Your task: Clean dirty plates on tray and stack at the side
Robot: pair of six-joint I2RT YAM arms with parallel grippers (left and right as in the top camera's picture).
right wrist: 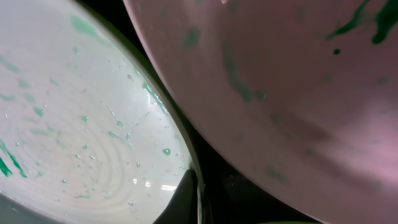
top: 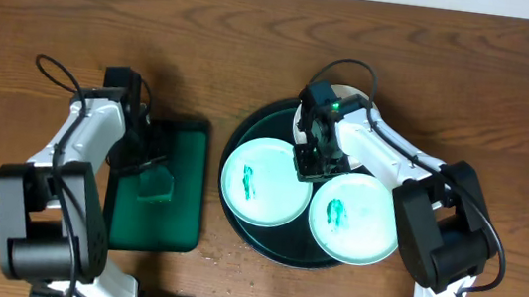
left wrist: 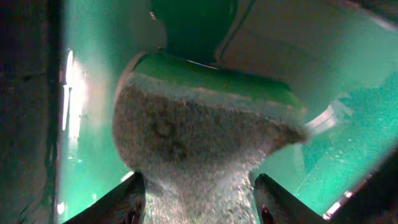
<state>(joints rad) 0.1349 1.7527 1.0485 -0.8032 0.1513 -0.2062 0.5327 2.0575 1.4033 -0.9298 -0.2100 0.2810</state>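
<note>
Nothing is cleaned or stacked yet: 3 plates sit on the tray, beside and beneath the right hand, whose fingers are together; whether it pinches a rim I cannot tell. The 2 plates in plain sight carry smears. The left hand is open around the sponge.

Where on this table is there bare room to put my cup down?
The wooden table is bare along its far edge and at its right end. Only a narrow strip separates the rectangular green tray from the round tray. That one is crowded: plates and the right pincer.
</note>
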